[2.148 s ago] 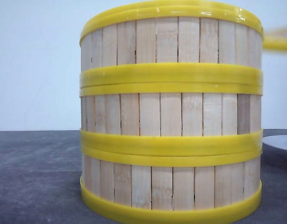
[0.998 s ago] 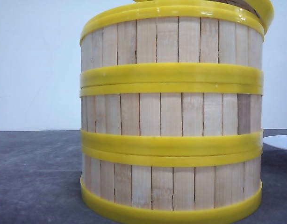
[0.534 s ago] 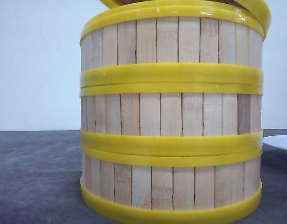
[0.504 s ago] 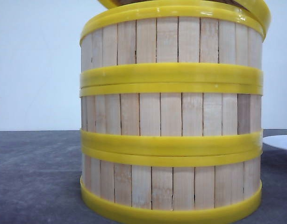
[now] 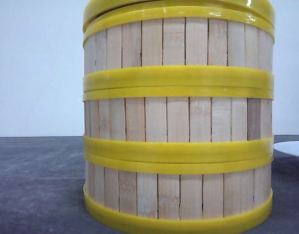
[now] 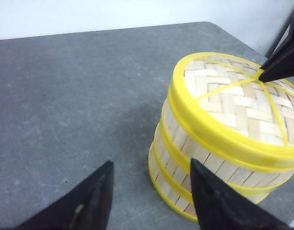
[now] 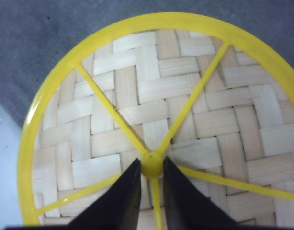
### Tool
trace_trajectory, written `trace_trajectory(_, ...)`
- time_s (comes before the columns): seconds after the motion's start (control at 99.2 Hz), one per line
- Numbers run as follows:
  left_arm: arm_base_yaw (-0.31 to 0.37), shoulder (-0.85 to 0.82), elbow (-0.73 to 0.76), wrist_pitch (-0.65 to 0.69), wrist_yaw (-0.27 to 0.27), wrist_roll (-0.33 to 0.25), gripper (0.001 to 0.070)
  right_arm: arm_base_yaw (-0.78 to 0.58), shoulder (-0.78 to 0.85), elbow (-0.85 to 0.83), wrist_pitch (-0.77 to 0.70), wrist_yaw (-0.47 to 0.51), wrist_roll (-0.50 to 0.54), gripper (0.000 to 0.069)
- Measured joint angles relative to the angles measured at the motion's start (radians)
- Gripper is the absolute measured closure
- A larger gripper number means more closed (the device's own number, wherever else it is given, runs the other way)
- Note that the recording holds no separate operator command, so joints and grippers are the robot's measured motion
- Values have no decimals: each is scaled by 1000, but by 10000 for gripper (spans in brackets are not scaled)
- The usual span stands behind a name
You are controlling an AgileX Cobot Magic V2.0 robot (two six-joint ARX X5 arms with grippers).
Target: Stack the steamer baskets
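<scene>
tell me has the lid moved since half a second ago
Yes. In the front view the lid sat tilted, raised toward the left above the top steamer basket; now it lies level on that rim.

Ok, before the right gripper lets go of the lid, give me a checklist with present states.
1. Three slatted yellow-rimmed steamer baskets stacked, rims aligned: ok.
2. Flat woven yellow-rimmed lid level on the top basket: ok in front view.
3. Right gripper fingers around the lid's centre knob: ok; whether it is clamped, cannot tell.
4. Left gripper open, apart from the stack: ok.
5. White plate apart from the stack: ok.
</scene>
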Motion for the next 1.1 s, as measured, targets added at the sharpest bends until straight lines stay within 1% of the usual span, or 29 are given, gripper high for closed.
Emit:
trace_trajectory(0.333, 0, 0, 0, -2, 0, 0, 411, 8, 10, 0, 8, 8, 0, 633)
trace_trajectory(0.373, 0, 0, 0, -2, 0, 0, 411, 8, 10, 0, 8, 8, 0, 600)
trace_trajectory(0.454, 0, 0, 0, -2, 0, 0, 411, 10, 10, 0, 19, 6, 0, 460)
trace_trajectory(0.514, 0, 0, 0, -2, 0, 0, 411, 10, 10, 0, 20, 14, -2, 402)
trace_trajectory(0.575, 0, 0, 0, -2, 0, 0, 411, 10, 1, 0, 27, 50, -6, 378)
trace_trajectory(0.656, 0, 0, 0, -2, 0, 0, 411, 10, -34, 0, 54, 112, -7, 367)
trace_trajectory(0.817, 0, 0, 0, -2, 0, 0, 411, 10, -179, 0, 98, 252, -6, 363)
trace_trajectory(0.958, 0, 0, 0, -2, 0, 0, 411, 10, -315, 0, 93, 380, 2, 363)
trace_trajectory(1.099, 0, 0, 0, -2, 0, 0, 411, 13, -431, -4, 54, 469, 17, 363)
